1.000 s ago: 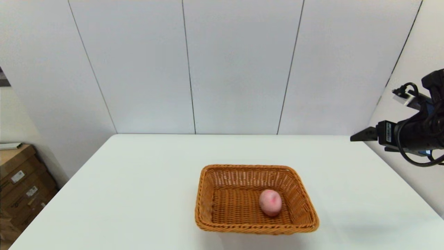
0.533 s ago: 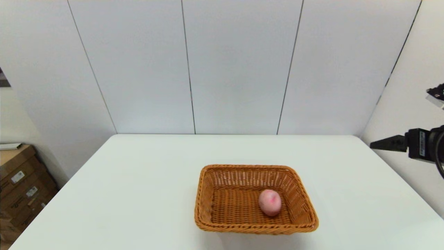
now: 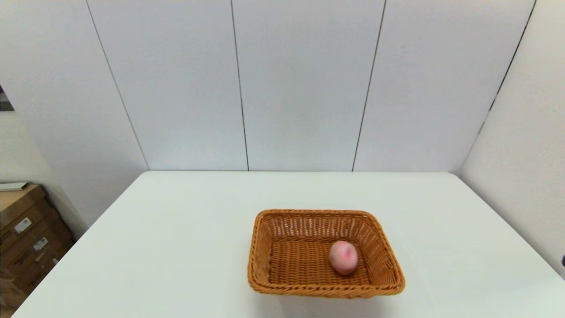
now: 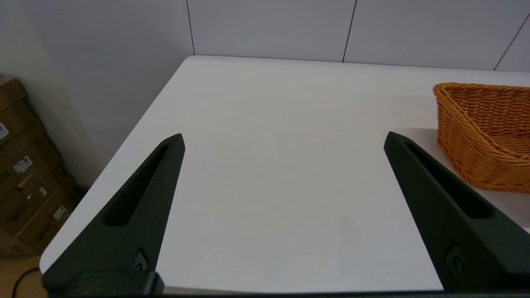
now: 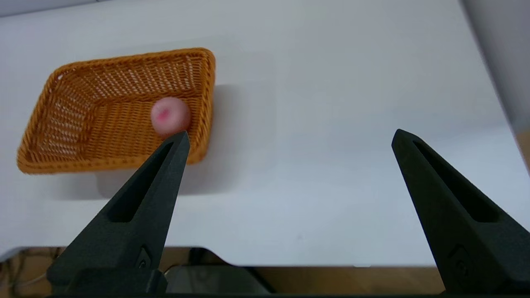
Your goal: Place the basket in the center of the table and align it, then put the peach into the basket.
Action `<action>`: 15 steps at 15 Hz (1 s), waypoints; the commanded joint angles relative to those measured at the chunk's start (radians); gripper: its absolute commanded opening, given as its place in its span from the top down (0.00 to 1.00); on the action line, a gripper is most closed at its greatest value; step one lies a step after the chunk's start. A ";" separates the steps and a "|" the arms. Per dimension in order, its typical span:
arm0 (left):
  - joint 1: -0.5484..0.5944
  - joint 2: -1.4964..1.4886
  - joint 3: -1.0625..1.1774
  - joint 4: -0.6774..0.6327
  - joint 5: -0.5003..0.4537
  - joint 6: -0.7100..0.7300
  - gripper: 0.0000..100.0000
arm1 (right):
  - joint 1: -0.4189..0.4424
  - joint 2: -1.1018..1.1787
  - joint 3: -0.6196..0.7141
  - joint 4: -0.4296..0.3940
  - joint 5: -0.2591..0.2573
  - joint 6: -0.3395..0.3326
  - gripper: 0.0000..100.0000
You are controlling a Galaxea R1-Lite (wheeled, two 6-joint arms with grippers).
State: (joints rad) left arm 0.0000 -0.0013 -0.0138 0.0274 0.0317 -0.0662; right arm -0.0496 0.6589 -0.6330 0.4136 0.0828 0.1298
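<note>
Stacked cardboard boxes [image 3: 26, 234] on the floor at far left, white panelled wall [image 3: 300, 84] behind.

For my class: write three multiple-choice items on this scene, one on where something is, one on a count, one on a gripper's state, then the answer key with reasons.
1. Where is the peach?
A. On the bare table
B. Inside the wicker basket
C. In a gripper

2. How many fruits lie in the wicker basket?
A. One
B. Two
C. Three

3. How are the right gripper fingers?
A. Shut on the peach
B. Shut on nothing
C. Open

Key: 1 B, the peach rests on the basket floor, toward the robot's right. 2 A, only the peach is inside. 3 C, the right wrist view shows its fingers spread wide, holding nothing, over the white table.
</note>
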 commanded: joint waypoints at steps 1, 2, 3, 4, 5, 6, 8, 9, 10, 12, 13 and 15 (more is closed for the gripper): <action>0.000 0.000 0.000 0.000 0.001 -0.001 0.00 | 0.073 -0.325 0.142 0.031 -0.089 0.027 0.00; 0.000 0.000 0.000 0.000 0.001 -0.001 0.00 | 0.073 -0.340 0.148 0.017 -0.081 0.019 0.00; 0.000 0.000 0.000 0.000 0.001 -0.001 0.00 | 0.073 -0.351 0.157 0.004 -0.080 0.001 0.00; 0.000 0.000 0.000 0.000 0.001 -0.001 0.00 | 0.074 -0.389 0.179 -0.013 -0.090 -0.019 0.00; 0.000 0.000 0.000 0.000 0.001 -0.001 0.00 | 0.074 -0.433 0.213 -0.022 -0.101 -0.050 0.00; 0.000 0.000 0.000 0.000 0.001 -0.001 0.00 | 0.066 -0.475 0.253 -0.024 -0.112 -0.101 0.00; 0.000 0.001 0.000 0.000 0.001 -0.001 0.00 | 0.060 -0.547 0.340 -0.058 -0.153 -0.131 0.00; 0.000 0.000 0.000 0.000 0.001 -0.001 0.00 | 0.060 -0.579 0.371 -0.082 -0.155 -0.133 0.00; 0.000 0.000 0.000 0.000 0.001 -0.001 0.00 | 0.059 -0.611 0.395 -0.088 -0.153 -0.144 0.00; 0.000 0.000 0.000 0.000 0.001 -0.001 0.00 | 0.056 -0.650 0.440 -0.099 -0.158 -0.160 0.00; 0.000 0.000 0.000 0.000 0.001 -0.001 0.00 | 0.056 -0.648 0.455 -0.116 -0.163 -0.160 0.00; 0.000 0.000 0.000 0.000 0.001 -0.001 0.00 | 0.056 -0.645 0.467 -0.142 -0.163 -0.160 0.00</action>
State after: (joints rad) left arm 0.0000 -0.0013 -0.0138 0.0274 0.0313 -0.0668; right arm 0.0062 0.0302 -0.1840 0.2785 -0.0787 -0.0298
